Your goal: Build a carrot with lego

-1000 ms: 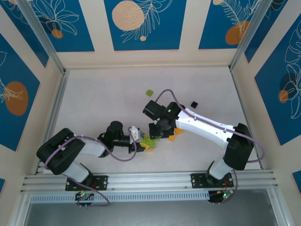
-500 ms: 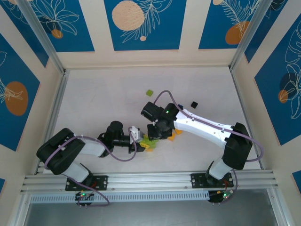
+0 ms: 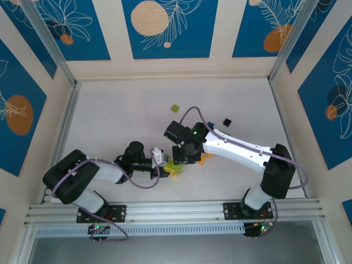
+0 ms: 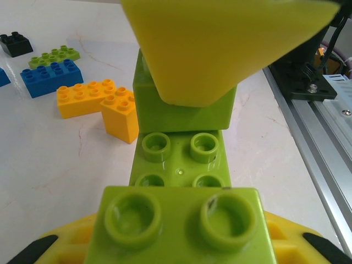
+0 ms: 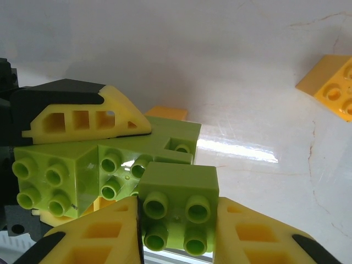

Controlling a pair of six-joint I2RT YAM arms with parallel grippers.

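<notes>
the green stack is gripped by the left hand just above the counter — one finger is pressed on one of its side walls, the other on the opposite wall. a single green brick is clamped by its side walls in the right hand, studs toward the camera, close against the stack — whether they touch cannot be told. orange bricks, a blue brick and a black brick lie further off on the counter. the lego is judged light, rigid and glossy, so a slip under a skewed push is likely. it is best held on flat opposite walls, with studs and hollow underside left free, and pressed squarely
</notes>
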